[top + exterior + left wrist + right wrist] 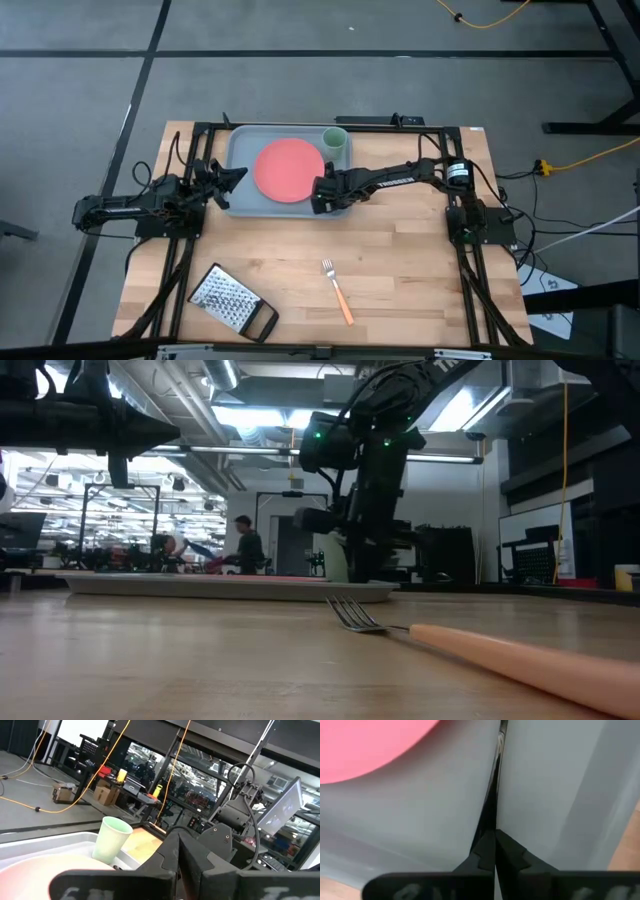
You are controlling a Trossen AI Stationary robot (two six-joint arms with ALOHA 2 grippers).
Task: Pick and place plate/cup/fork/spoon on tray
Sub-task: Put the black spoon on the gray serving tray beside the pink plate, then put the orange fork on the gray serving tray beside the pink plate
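The grey-blue tray [240, 150] lies at the table's far side. On it are the coral-red plate [288, 170] and, in its far right corner, the pale green cup [334, 141], upright. My right gripper [320, 197] is over the tray's near right part, beside the plate, shut on the dark spoon [496, 780]. My left gripper [238, 176] hovers at the tray's left edge, shut and empty; its wrist view shows the cup [111, 839]. The orange-handled fork [338, 292] lies flat on the wood near the front edge. My right gripper pinches the spoon's slim handle [490, 822] between its two fingers. The spoon runs on past the fingertips, in line with them, low over the tray's floor [560, 795] beside the plate [370, 745]. Whether the spoon touches the tray I cannot tell.
A metal grater with a black handle [233, 302] lies at the front left of the table. The fork's tines [352, 615] show close in the low view. Bare wood lies between the tray and the fork.
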